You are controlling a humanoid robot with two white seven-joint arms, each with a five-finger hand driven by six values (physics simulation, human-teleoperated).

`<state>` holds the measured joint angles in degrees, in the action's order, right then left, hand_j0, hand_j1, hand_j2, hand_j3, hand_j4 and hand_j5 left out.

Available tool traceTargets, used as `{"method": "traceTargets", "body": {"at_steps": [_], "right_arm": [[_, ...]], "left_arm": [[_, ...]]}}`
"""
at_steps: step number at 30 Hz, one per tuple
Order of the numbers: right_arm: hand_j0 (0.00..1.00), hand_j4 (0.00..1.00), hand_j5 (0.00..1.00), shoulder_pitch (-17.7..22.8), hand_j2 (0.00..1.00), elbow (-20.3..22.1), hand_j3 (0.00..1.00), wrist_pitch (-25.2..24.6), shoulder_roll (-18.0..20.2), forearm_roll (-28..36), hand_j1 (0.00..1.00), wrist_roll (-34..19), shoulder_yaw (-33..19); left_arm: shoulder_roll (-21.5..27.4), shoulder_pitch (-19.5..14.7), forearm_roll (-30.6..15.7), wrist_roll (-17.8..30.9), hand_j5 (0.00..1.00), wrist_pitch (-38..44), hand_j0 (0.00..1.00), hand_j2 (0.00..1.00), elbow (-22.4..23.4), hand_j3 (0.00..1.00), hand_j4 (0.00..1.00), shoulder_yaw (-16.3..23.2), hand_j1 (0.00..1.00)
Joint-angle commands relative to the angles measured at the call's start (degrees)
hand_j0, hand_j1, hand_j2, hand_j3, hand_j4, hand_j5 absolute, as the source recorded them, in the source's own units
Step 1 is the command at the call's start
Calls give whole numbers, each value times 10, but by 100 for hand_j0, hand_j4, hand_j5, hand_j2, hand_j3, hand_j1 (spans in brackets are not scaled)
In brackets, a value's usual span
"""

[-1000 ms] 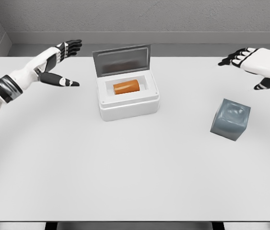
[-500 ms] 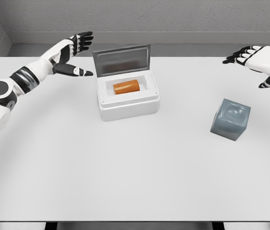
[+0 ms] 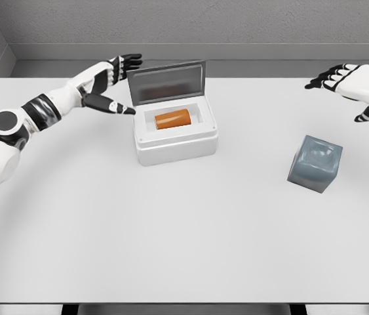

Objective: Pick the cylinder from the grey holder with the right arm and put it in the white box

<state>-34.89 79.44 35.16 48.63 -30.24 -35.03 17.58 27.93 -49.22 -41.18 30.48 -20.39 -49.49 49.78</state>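
**A:** Cylinder [image 3: 172,119], orange, lying on its side inside the white box [image 3: 176,141] at the far middle of the bench [image 3: 171,236]; lid [image 3: 166,82] propped upright behind it.

**B:** Placed, then?

**A:** Judged so: resting within the box's inner well, touched by nothing. Grey holder [image 3: 314,163] at the right of the bench, well apart from the box, with nothing seen in it.

**B:** And the right hand [image 3: 354,83]?

**A:** At the far right, above the bench beyond the holder, fingers spread and relaxed, gripping nothing.

**B:** The left?

**A:** Left hand [image 3: 110,82] stretched in from the left, fingers extended and empty, just beside the lid's left edge; thumb pointing toward the box's far-left corner. Contact with the lid impossible to confirm.

**B:** Anything left to do?

**A:** Picking and placing apparently finished. Lid standing open, with the left hand near it; possibly a closing move to follow, though nothing in the task demands it.
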Motion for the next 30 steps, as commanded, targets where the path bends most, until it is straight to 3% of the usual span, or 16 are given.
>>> {"method": "traceTargets", "body": {"at_steps": [1, 7, 28, 30], "right_arm": [[100, 100, 100, 1, 100, 0, 100, -2, 1, 3, 100, 0, 0], [100, 100, 100, 1, 100, 0, 100, -2, 1, 3, 100, 0, 0], [100, 100, 100, 1, 100, 1, 100, -2, 1, 3, 100, 0, 1], [100, 100, 100, 1, 100, 1, 100, -2, 1, 3, 100, 0, 1]], "left_arm": [[2, 0, -6, 20, 100, -2, 100, 100, -3, 100, 100, -1, 100], [6, 1, -7, 45, 100, -12, 100, 100, -3, 100, 100, -18, 100], [20, 6, -32, 45, 100, -20, 100, 100, -7, 100, 100, -30, 100], [21, 12, -30, 45, 100, -20, 100, 100, -33, 100, 100, -30, 100]]}}
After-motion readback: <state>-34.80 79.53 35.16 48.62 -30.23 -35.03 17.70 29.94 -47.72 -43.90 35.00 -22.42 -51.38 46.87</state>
